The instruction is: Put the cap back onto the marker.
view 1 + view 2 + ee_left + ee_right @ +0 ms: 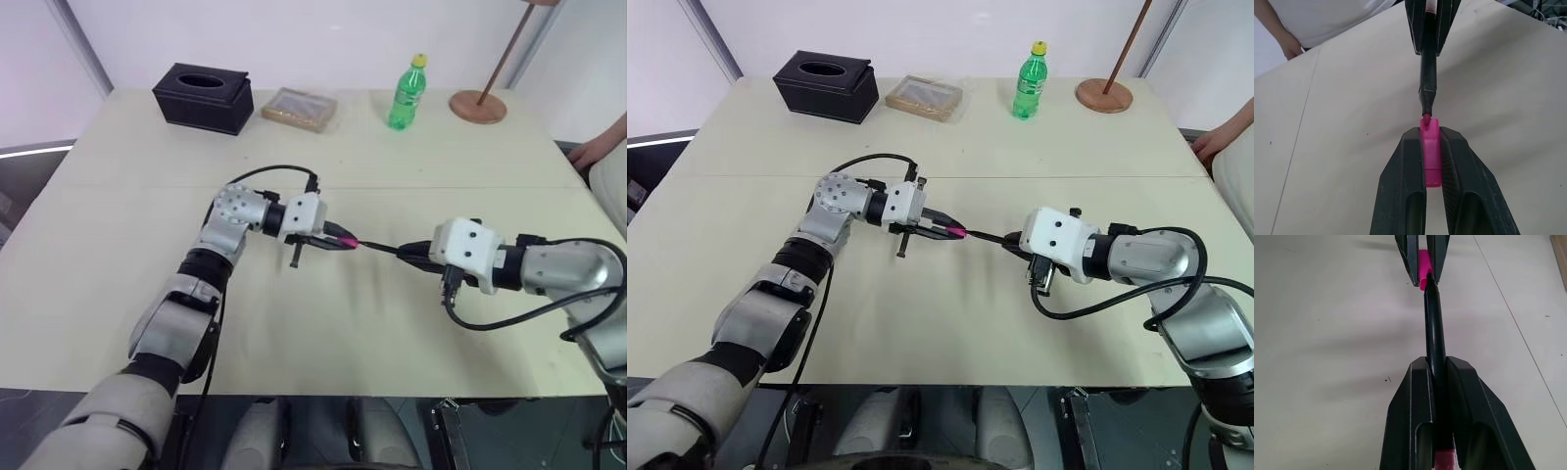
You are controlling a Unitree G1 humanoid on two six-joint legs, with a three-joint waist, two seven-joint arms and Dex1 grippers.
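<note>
- Cap (1430, 154): bright pink, pinched between the two black fingers of the left pincer (328, 238), open end toward the marker.
- Marker (1434, 328): slim black stick, clamped in the right pincer (416, 257), held above the counter (323, 333), tip aimed at the cap.
- Marker tip touching the mouth of the cap in the left wrist view; not seated, most of the tapered nose still bare.
- Marker and cap roughly in line, seen along both wrist views.
- Pink end of the marker showing low between the right pincer's fingers (1410, 416).
- Both pincers facing each other over the middle of the counter, left one pointing to the robot's right, right one pointing toward the left.
- Back edge of the counter: black tissue box (203, 96), flat tan packet (300, 109) just beside it, green bottle (407, 94) with yellow lid, round wooden base (478, 106) with a thin pole rising from it.
- Person's hand (596, 150) at the right edge of the counter; white shirt in the left wrist view.
</note>
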